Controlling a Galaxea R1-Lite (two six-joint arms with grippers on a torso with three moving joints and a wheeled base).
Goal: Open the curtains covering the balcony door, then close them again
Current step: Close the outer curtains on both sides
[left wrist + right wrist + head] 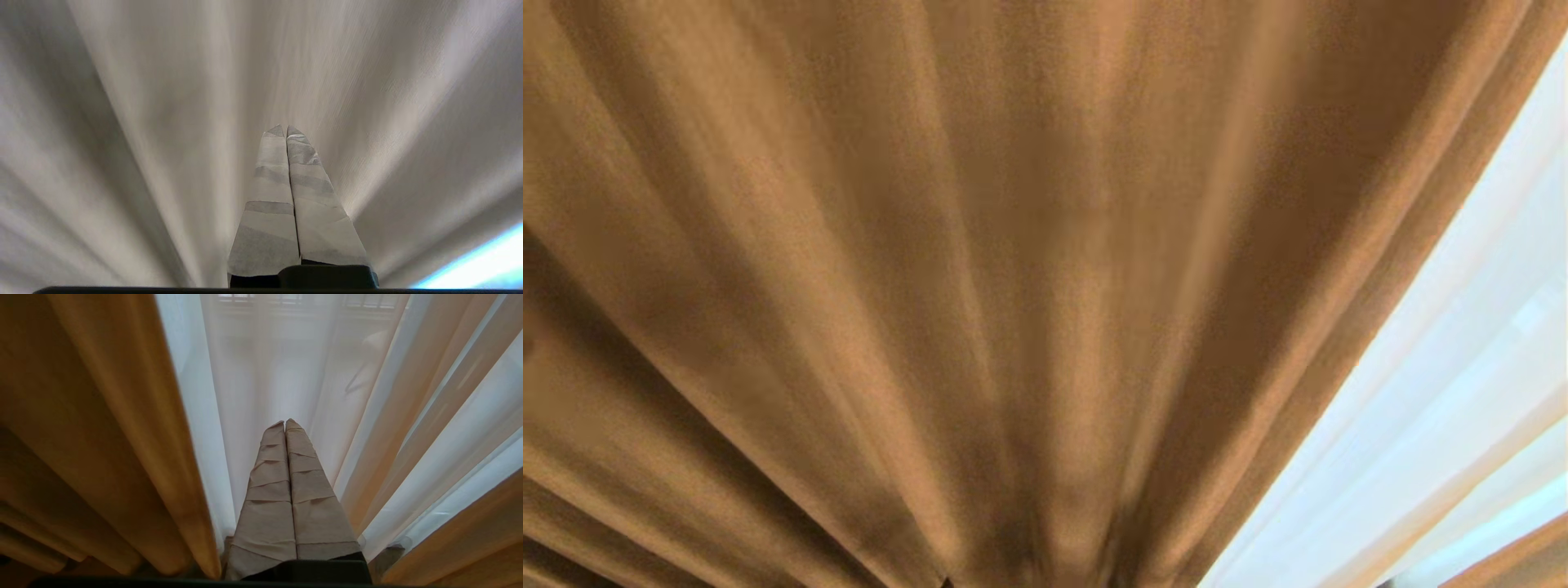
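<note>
The curtains fill every view. Thick brownish pleats cover most of the head view, with the white sheer showing at the right. Neither arm appears in the head view. My left gripper is shut, its taped fingers pressed together with no fabric between them, pointing up along the thick pleats. My right gripper is shut too and empty, close in front of the sheer, with thick folds beside it. The balcony door is hidden behind the curtains.
Through the sheer, a dark-railed window shows faintly in the right wrist view. A bright strip of daylight sits at the edge of the thick fabric in the left wrist view. More thick folds hang on the right gripper's other side.
</note>
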